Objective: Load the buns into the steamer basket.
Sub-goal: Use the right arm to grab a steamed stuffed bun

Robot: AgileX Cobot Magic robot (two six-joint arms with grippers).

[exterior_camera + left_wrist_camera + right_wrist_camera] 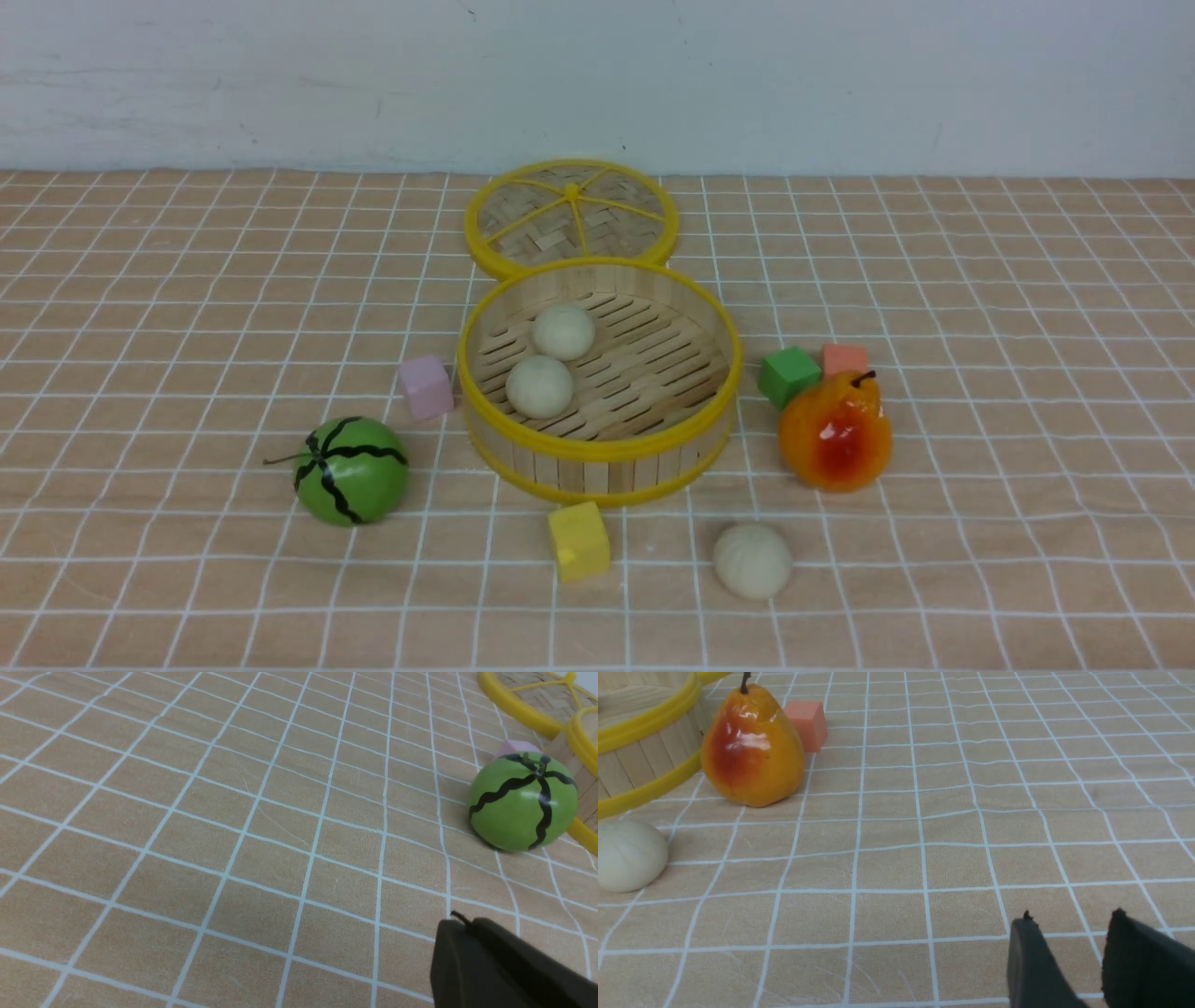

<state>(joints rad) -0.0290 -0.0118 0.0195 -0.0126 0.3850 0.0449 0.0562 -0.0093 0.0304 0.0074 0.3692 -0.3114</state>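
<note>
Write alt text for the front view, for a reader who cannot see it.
A round bamboo steamer basket on a checked cloth holds two buns; a third bun lies on the cloth in front, toward the right. The lid lies behind the basket, a green melon toy left, an orange pear right.

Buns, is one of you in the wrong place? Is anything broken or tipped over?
One bun sits out on the cloth, in front of the steamer basket. A second bun and a third bun rest inside it. Nothing looks broken, spilled or tipped.
</note>
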